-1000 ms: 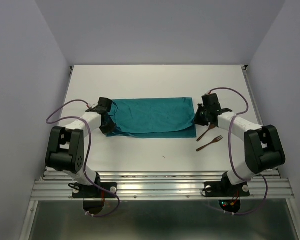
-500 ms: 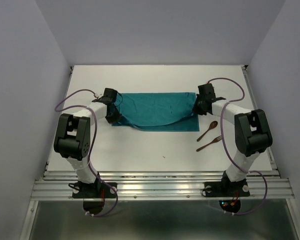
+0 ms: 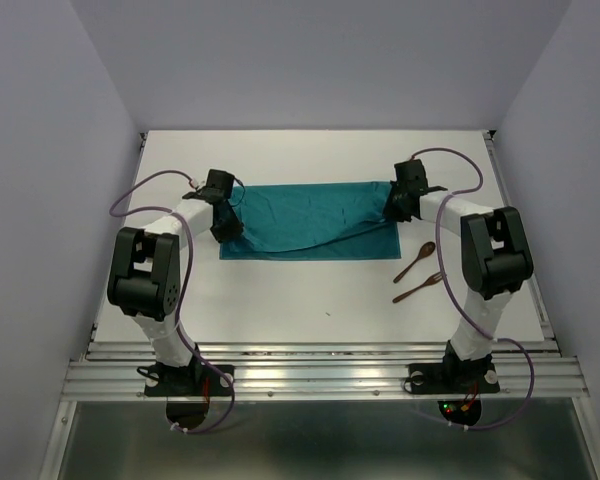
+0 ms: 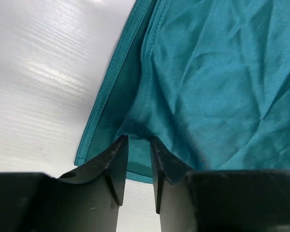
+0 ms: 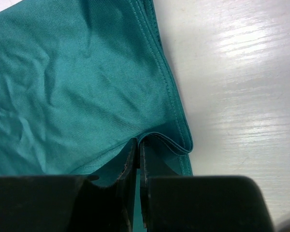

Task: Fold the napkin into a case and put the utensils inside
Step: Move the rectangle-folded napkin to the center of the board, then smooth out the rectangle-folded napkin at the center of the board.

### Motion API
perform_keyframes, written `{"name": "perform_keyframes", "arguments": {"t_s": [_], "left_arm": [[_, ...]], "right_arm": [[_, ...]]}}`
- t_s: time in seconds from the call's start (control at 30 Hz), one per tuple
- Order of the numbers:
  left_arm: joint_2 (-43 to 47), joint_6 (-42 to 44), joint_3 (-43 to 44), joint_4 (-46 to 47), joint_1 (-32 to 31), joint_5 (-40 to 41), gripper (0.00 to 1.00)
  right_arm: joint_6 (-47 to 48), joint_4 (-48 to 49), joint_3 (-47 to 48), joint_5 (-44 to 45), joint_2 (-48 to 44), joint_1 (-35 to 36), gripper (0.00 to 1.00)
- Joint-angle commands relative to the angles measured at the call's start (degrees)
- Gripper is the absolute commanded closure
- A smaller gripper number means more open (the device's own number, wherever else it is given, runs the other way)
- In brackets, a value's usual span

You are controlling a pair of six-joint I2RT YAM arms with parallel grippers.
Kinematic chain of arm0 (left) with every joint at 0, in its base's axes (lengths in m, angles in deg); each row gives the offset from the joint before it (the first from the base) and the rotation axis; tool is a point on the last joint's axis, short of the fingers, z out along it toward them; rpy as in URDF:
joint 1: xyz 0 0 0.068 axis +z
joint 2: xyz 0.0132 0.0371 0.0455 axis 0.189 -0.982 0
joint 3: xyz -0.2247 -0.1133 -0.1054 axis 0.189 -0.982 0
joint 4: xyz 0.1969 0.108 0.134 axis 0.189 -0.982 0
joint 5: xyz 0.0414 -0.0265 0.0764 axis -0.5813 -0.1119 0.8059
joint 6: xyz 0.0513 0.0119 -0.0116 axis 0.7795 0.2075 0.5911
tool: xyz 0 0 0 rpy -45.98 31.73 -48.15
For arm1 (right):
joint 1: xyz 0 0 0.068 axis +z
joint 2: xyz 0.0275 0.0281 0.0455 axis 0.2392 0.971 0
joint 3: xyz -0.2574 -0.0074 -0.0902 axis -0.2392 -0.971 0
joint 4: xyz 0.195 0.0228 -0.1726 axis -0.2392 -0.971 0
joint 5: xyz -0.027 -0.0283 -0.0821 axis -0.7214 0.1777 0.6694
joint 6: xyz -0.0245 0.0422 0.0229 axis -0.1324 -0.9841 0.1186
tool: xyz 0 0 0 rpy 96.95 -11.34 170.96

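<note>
Napkin (image 3: 305, 220) lay half-folded across the middle of the worktop (image 3: 310, 310), spanned between both grippers, I judged to square the fold. Right gripper (image 5: 137, 142) was pinched nearly closed on the doubled hem at the right corner, cloth puckering into it. Left gripper (image 4: 137, 140) stood slightly parted at the left corner, its gap wider than the cloth, so I read it as not gripping. Thin, shiny teal weave, creased, stitched hem. Spoon (image 3: 416, 260) and fork (image 3: 421, 288), slim and reddish-brown, lay apart toward the right edge.
</note>
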State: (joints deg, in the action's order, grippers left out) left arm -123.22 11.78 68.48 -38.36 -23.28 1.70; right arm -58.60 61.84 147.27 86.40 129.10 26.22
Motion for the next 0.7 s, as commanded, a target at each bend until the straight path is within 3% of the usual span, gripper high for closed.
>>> {"name": "perform_keyframes", "arguments": {"t_s": [0.0,0.27,0.4,0.53,0.67], "left_arm": [[4.7,1.1,3.7,-2.8,-0.4,2.1,0.62],[7.0,1.4,2.0,-4.2,-1.7,0.8,0.4],[7.0,2.0,-1.0,-2.2,-1.9,-0.5,0.41],[6.6,1.6,-2.4,-1.4,-2.2,-1.7,0.52],[6.2,0.6,-2.4,-2.3,-4.3,4.2,0.53]], "right_arm": [[0.7,1.0,-0.8,-2.6,-4.4,-0.3,0.97],[-0.6,-0.8,-5.2,-3.4,-8.9,-0.3,0.97],[-0.7,-0.8,-7.2,-2.2,-9.8,-0.3,0.97],[-0.5,-0.9,-8.0,-1.5,-10.2,-0.3,0.97],[-0.8,-0.9,-7.9,-1.3,-10.7,-0.3,0.97]]}}
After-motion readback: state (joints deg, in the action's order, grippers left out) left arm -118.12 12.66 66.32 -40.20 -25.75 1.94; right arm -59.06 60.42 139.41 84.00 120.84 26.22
